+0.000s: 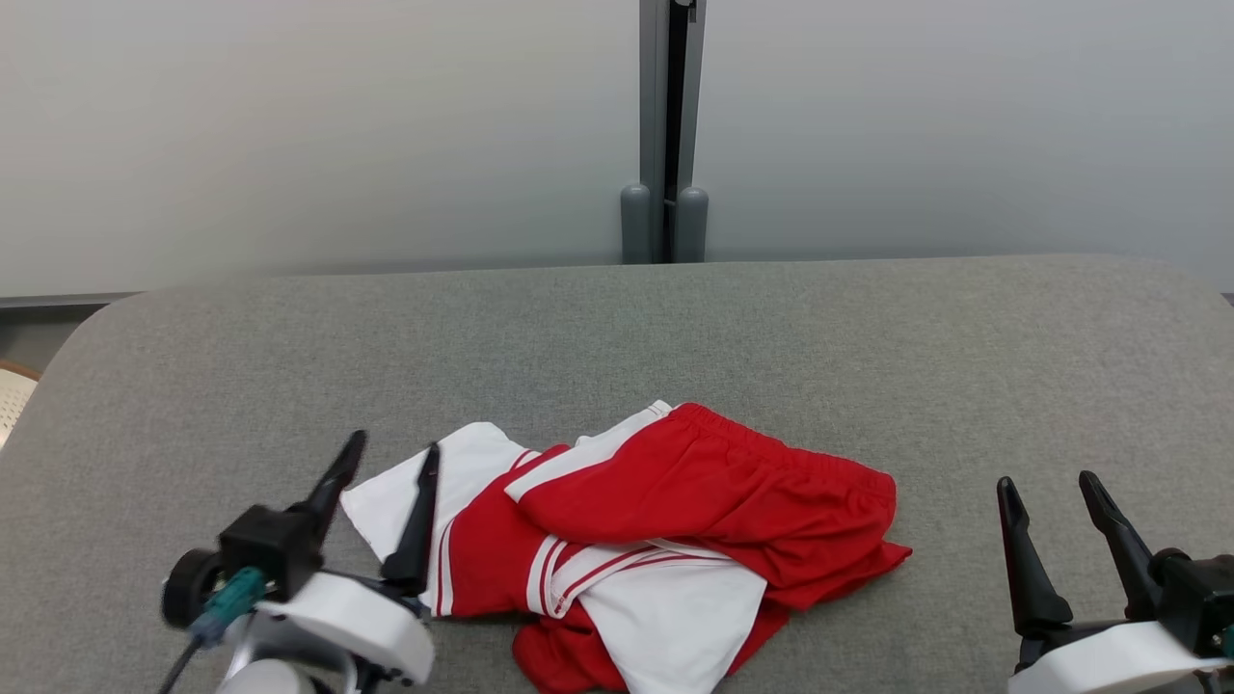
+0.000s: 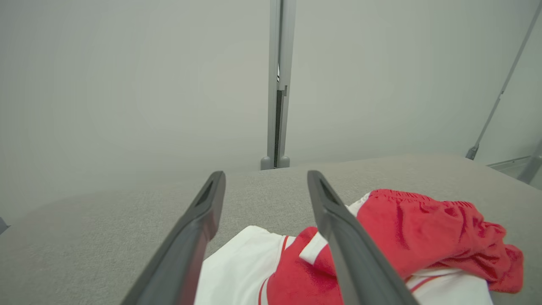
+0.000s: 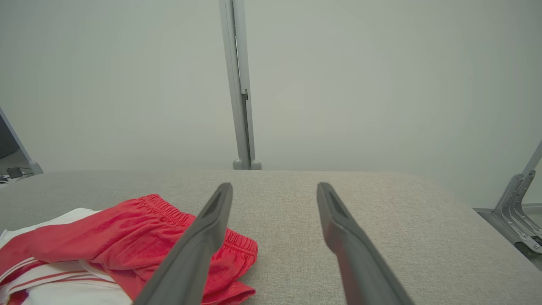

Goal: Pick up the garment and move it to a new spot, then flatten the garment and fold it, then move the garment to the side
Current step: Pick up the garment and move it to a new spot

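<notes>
**Over the grey table, both grippers stand spread and empty**

At the lower left of the head view, the left gripper (image 1: 396,443) has its two dark fingers wide apart and nothing between them. One finger crosses the white corner of the garment (image 1: 694,501) in the picture; whether it touches the cloth cannot be told. At the lower right, the right gripper (image 1: 1047,480) is equally splayed, holds nothing and stands apart from the cloth. The red-and-white garment lies crumpled at the bottom centre on the table (image 1: 617,328), its elastic waistband toward the right. A grey post (image 1: 665,125) rises behind the table's far edge.
</notes>
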Available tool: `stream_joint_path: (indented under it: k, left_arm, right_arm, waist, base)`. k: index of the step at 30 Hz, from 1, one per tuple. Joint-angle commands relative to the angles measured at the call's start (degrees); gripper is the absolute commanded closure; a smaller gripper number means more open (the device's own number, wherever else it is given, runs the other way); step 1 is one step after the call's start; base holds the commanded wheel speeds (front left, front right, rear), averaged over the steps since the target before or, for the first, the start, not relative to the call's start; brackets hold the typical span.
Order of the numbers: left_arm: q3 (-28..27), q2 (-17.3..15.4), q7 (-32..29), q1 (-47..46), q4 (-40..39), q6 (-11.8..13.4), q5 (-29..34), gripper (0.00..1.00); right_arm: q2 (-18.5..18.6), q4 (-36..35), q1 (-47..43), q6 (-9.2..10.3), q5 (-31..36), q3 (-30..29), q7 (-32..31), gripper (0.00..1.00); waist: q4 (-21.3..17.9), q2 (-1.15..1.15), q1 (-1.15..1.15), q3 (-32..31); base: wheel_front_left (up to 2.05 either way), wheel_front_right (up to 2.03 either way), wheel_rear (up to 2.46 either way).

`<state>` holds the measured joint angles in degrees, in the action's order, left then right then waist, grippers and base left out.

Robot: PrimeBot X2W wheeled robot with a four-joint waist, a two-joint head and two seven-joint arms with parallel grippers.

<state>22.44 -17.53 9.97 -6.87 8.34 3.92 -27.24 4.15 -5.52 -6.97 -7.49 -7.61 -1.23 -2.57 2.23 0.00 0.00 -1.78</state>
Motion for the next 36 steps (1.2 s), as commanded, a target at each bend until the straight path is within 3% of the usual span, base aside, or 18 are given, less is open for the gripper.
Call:
stream_joint_path:
  k: [1, 9, 17, 18, 19, 24, 30, 36]
  left_arm:
    - [0.68, 0.31, -0.18, -1.35, -0.03, -0.56, 0.68, 0.0]
    - [13.2, 7.75, -5.52, -10.93, 6.12, -8.05, 3.63, 0.0]
    - [15.88, 10.99, -12.0, -17.3, 18.85, -8.79, 2.61, 0.03]
    - [16.04, 11.27, -12.6, -17.8, 19.79, -8.96, 2.35, 0.57]
    - [16.18, 11.57, -13.61, -18.39, 20.74, -9.04, 2.1, 1.0]
    - [16.1, 11.39, -13.06, -20.56, 22.02, -8.57, 2.65, 1.0]
    - [13.66, 10.39, -7.8, -22.26, 16.95, -6.88, 2.82, 1.0]
    - [9.88, 7.81, -4.64, -21.03, 8.53, -2.84, 2.92, 1.0]
  right_arm:
    - [0.12, -0.21, 0.65, 0.0, 0.01, -0.08, -0.3, 0.0]
    - [0.86, -0.48, 2.77, 0.0, -0.58, 0.93, -0.27, 0.0]
    - [0.95, 0.57, 4.91, 0.0, -1.11, 0.81, 0.99, 0.0]
    - [0.9, 0.83, 5.07, 0.0, -1.18, 0.73, 1.21, 0.0]
    - [0.84, 1.0, 5.3, 0.01, -1.2, 0.78, 1.43, 0.0]
    - [0.54, 1.95, 6.05, 0.0, -1.28, 0.7, 2.17, 0.0]
    - [0.48, 2.29, 5.82, 0.0, -0.84, 0.27, 2.68, 0.0]
    - [0.85, 1.67, 4.61, 0.0, -0.34, 0.51, 2.14, 0.0]
  waist:
    - [-0.05, 0.0, 0.0, 0.39]
    - [-2.36, 0.0, 0.0, 5.37]
    - [-5.11, 0.0, 0.0, 9.39]
    - [-5.3, 0.0, 0.0, 9.66]
    - [-5.46, 0.0, 0.0, 9.92]
    - [-5.75, 0.0, 0.0, 10.39]
    - [-3.99, 0.0, 0.0, 9.38]
    - [0.12, 0.0, 0.0, 6.78]
  base:
    - [0.0, 0.0, 0.0]
    - [0.0, 0.0, 0.0]
    - [0.0, 0.0, 0.0]
    - [0.0, 0.0, 0.0]
    - [0.0, 0.0, 0.0]
    - [0.0, 0.0, 0.0]
    - [0.0, 0.0, 0.0]
    - [0.0, 0.0, 0.0]
